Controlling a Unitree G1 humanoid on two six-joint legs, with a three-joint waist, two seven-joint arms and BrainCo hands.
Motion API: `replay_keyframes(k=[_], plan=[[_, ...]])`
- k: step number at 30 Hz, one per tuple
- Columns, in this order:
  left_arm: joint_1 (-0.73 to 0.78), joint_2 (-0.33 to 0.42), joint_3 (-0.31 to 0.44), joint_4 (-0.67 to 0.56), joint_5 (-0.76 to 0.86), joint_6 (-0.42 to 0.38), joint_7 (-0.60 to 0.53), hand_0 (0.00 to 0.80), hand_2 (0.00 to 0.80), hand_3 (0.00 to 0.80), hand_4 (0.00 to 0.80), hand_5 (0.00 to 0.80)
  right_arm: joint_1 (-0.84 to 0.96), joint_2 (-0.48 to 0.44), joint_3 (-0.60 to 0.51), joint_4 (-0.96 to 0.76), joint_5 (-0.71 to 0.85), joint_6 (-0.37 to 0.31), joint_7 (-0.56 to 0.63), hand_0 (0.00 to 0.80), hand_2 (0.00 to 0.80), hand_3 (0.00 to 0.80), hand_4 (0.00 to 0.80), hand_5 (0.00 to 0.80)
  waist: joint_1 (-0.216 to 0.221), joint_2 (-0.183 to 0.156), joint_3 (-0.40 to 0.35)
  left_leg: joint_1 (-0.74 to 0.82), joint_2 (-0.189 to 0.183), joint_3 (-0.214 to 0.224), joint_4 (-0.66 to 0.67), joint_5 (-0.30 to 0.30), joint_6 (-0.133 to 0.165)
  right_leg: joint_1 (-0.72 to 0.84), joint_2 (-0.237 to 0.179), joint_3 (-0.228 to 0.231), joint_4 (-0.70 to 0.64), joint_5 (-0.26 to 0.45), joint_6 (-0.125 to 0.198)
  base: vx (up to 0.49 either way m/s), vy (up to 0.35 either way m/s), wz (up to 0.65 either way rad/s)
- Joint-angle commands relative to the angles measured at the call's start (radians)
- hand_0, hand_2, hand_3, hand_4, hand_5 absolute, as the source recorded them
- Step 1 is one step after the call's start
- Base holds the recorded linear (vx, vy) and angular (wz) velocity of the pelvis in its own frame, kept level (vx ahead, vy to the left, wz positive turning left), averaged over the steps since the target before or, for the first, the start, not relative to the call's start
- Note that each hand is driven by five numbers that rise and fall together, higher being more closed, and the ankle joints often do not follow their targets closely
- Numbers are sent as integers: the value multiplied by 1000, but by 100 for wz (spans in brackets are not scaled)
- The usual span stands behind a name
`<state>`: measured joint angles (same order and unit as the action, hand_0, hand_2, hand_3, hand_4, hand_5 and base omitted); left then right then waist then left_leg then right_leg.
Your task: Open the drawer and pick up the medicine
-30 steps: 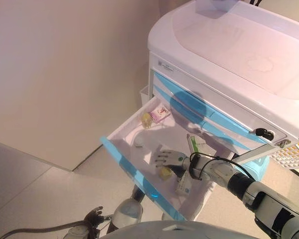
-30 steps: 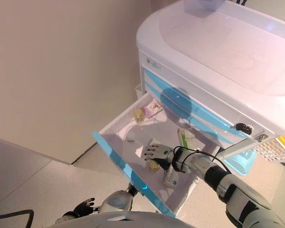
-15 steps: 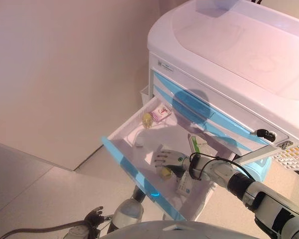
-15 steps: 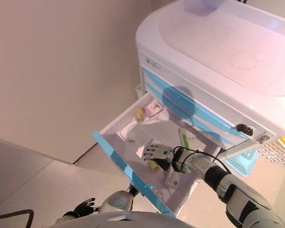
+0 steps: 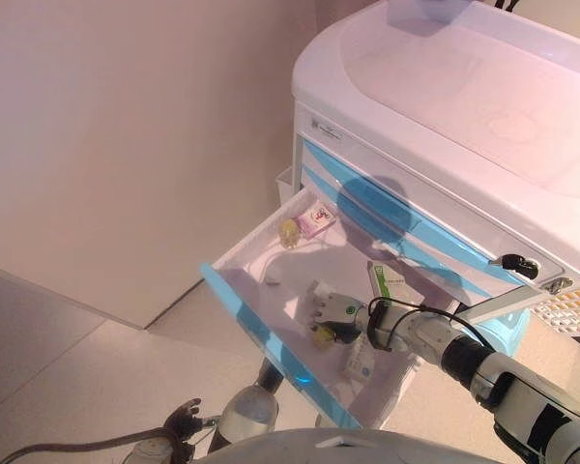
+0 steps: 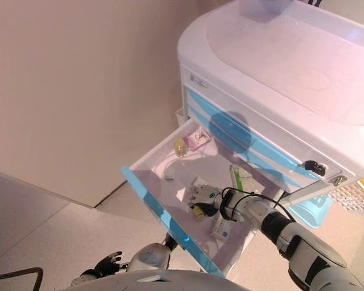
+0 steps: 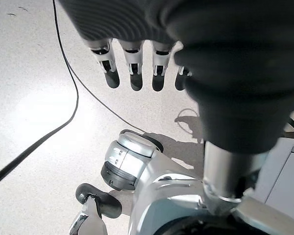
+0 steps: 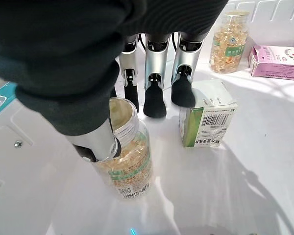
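A lower drawer of the cart stands pulled out, white inside with a blue front. A clear bottle of yellow capsules [image 8: 126, 164] stands in it near the front. My right hand [image 5: 334, 308] is down over this bottle, its fingers [image 8: 155, 93] curled to the drawer floor just past the cap and its thumb pressed on the bottle's side. A small green-and-white box [image 8: 207, 120] lies close beside the fingertips. My left hand [image 7: 132, 73] hangs over the floor with straight fingers, holding nothing.
Farther back in the drawer are a second capsule bottle [image 5: 289, 232] and a pink box [image 5: 316, 218]. Two more boxes [image 5: 387, 282] [image 5: 358, 358] lie by my right wrist. The white cart top [image 5: 445, 97] overhangs the drawer's back. A wall stands on the left.
My right hand's fingers, spread flat before, have curled down around the capsule bottle. The view has shifted slightly. The left hand has not moved.
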<state>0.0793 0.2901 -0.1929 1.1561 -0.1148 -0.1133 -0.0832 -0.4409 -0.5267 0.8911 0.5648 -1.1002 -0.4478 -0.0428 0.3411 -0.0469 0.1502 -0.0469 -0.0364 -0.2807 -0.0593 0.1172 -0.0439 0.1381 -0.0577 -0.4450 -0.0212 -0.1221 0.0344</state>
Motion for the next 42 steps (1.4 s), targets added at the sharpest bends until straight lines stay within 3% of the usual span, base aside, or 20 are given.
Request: replay_keyframes(k=[1,10,17,29,32,37,42], plan=[[-13,7,-39,25,29,-14,1,0,0,0,0,0,0,7,45,-46,32,-19,-29,800,800,800,800,800,20,-20,2,33,-44,8,-10,-71,30,-79,-43,85,47,71,12,0,0,0],[-11,3,-35,29,35,-16,7,0,0,0,0,0,4,-6,33,-71,33,-11,-29,800,800,800,800,800,15,-26,-2,38,-44,12,-12,-73,31,-76,-40,89,44,72,12,0,0,0],[-9,13,-21,24,37,-7,6,0,0,0,0,0,-9,-82,-3,-218,114,-13,40,800,800,800,800,800,-5,-39,-8,48,-38,32,-13,-78,30,-73,-37,104,42,79,15,0,0,0],[-3,37,14,22,22,19,-4,0,0,0,0,0,-37,-317,-219,-689,491,-32,463,800,800,800,800,800,-84,-63,-30,80,-20,106,-14,-94,36,-68,-27,171,38,92,25,8,19,-14],[-7,36,10,23,9,24,-5,0,0,0,0,0,-59,-354,-268,-755,594,-9,548,800,800,800,800,800,-101,-66,-35,88,-16,127,-13,-100,38,-66,-26,188,36,94,27,17,30,-23],[-14,34,1,33,-10,24,-4,0,0,0,0,0,-102,-398,-360,-853,862,119,716,800,800,800,800,800,-130,-70,-43,104,-11,153,-12,-109,40,-60,-23,212,35,97,29,19,23,-14],[-18,34,-11,44,-24,23,-5,0,0,0,0,0,-166,-437,-437,-871,1012,213,735,800,800,800,800,800,-151,-70,-51,115,-8,173,-8,-116,40,-56,-23,230,33,101,30,16,25,-15]])
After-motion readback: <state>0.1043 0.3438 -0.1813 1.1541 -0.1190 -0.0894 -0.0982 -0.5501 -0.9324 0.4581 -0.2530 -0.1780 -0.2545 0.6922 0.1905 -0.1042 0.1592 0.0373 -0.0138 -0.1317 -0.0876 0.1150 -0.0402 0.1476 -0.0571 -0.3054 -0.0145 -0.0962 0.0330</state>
